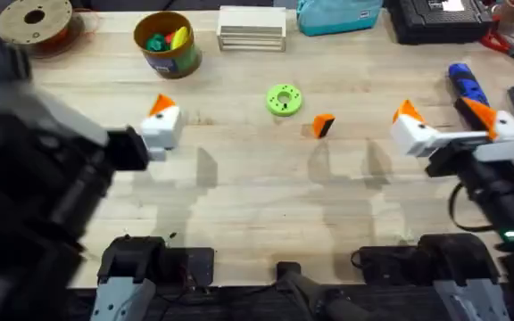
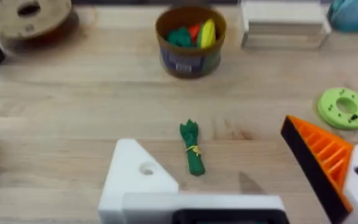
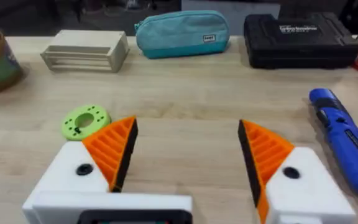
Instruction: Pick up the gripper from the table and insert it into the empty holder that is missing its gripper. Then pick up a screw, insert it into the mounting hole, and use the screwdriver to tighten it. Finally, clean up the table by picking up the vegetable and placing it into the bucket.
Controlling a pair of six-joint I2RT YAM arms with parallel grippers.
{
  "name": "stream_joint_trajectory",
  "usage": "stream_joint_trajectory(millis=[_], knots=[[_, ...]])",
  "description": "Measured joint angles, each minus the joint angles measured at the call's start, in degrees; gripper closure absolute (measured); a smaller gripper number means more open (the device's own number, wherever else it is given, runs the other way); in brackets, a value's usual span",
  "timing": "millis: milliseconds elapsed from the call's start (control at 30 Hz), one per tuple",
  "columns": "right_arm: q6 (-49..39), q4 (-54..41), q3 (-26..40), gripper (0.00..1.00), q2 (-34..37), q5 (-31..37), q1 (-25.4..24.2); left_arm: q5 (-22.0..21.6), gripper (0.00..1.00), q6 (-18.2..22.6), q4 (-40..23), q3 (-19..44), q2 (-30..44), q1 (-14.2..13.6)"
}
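While both end effectors gape empty, the ribbed orange gripper (image 1: pixel 323 126) lies loose — a wedge on woodgrain.

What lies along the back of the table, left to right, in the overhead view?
Spool → bucket → white rack → teal pouch → black case.

Bright, even light; soft shadows on the table (image 1: pixel 257 214); edges blurred.
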Motion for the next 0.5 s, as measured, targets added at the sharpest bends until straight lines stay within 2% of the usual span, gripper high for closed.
stream_joint_trajectory(millis=[267, 433, 467, 500], knots=[[0.0, -13.9, 18.3, 0.063, 18.0, -0.2, 0.0, -0.6, 0.014, 0.0, -18.4, 23.7, 23.4, 0.0], [0.0, -23.2, 30.6, 0.062, 30.8, -0.2, 0.0, -0.7, 0.013, -0.7, -27.2, 34.6, 35.4, 0.0], [0.0, -29.5, 37.6, 0.063, 37.9, -0.2, 0.0, -0.7, 0.015, -1.0, -31.0, 38.7, 41.1, 0.0], [0.0, -31.6, 39.8, 0.064, 40.2, -0.2, 0.0, -0.7, 0.015, -1.0, -31.6, 39.6, 42.4, 0.0]])
